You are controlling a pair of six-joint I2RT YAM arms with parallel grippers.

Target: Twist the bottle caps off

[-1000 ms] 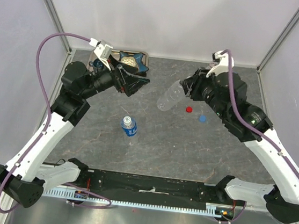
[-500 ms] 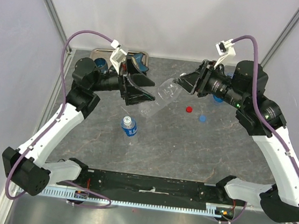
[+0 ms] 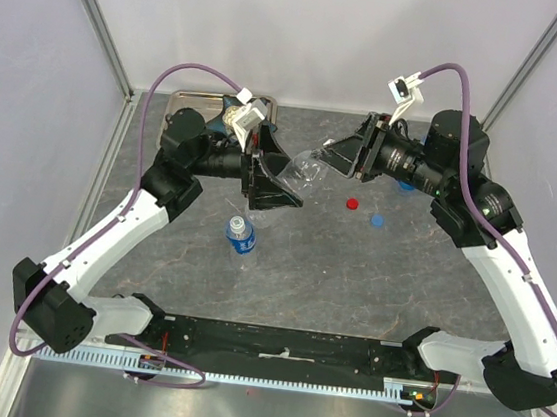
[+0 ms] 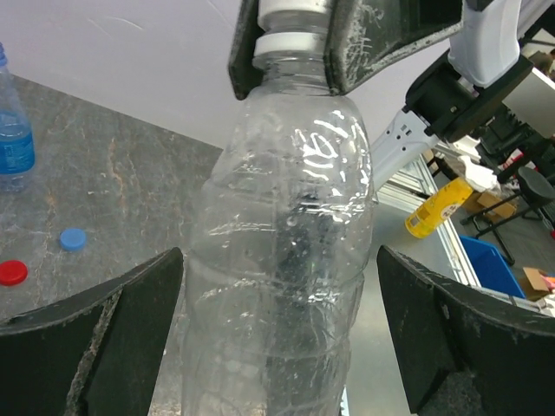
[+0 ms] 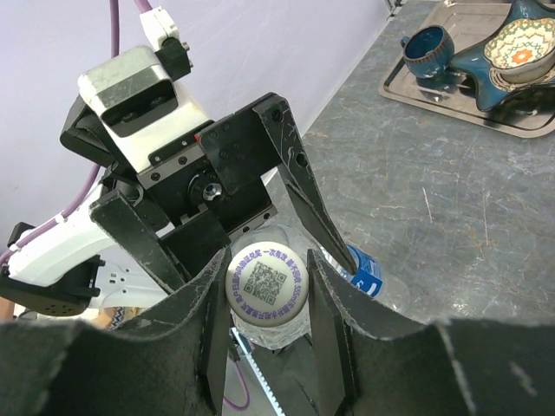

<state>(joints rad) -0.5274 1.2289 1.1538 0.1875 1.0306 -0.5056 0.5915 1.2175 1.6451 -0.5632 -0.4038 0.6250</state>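
Note:
My right gripper (image 3: 338, 158) is shut on the white cap (image 5: 267, 284) of a clear plain bottle (image 3: 308, 173) and holds the bottle tilted above the table. My left gripper (image 3: 279, 183) is open, with one finger on each side of the bottle's body (image 4: 277, 260); a gap shows on the right side. The white cap also shows at the top of the left wrist view (image 4: 290, 13). A blue-labelled bottle (image 3: 240, 234) stands capped on the table. A loose red cap (image 3: 353, 203) and a loose blue cap (image 3: 377, 220) lie on the table.
A metal tray (image 5: 486, 108) at the back left holds a dark blue mug (image 5: 425, 43) and a blue star-shaped dish (image 5: 520, 43). Another blue object (image 3: 405, 186) lies partly hidden behind my right arm. Side walls stand close on both sides.
My left arm has swung right and its open jaws now straddle the clear bottle. My right gripper has raised the bottle's cap end and shifted slightly left.

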